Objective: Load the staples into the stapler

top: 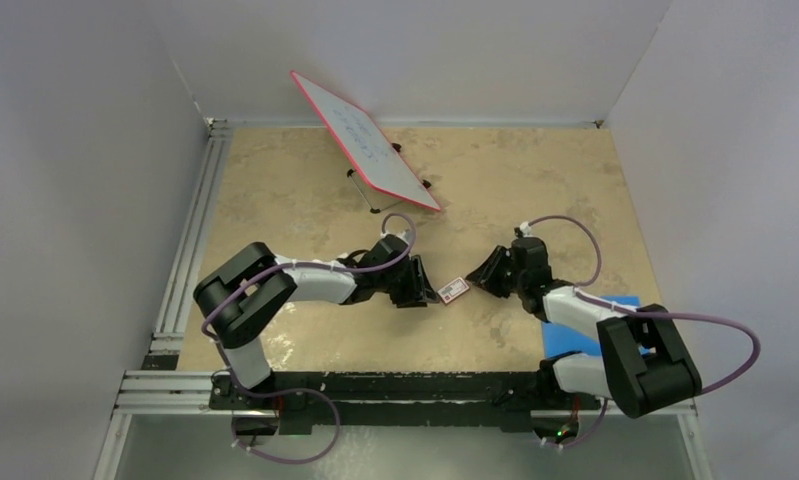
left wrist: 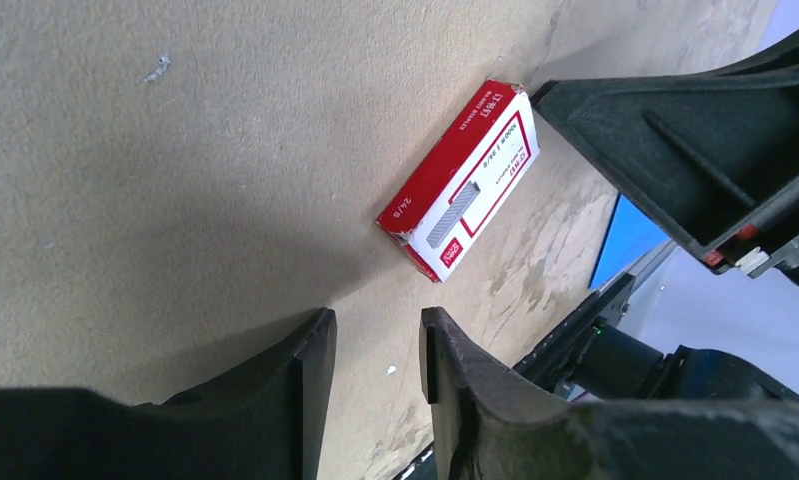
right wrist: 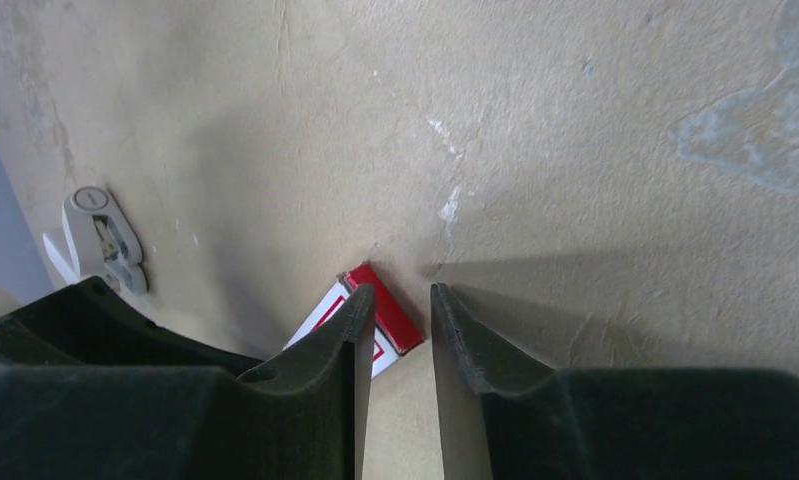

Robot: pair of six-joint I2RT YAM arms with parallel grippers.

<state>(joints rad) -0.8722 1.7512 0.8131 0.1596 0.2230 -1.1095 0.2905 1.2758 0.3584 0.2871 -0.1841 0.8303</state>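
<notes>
Top external shows left end effector and right end effector, narrowly parted, empty, flanking the staples.

Robot lab cell: white enclosure walls, aluminium-rail frame, tan tabletop

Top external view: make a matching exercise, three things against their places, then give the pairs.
Things:
1. box of staples
2. red-framed whiteboard
3. blue pad

Places:
A. near right, partly under the right arm
B. far side of the table, propped at a tilt
C. mid-table, lying flat

Pairs: 1-C, 2-B, 3-A.
</notes>
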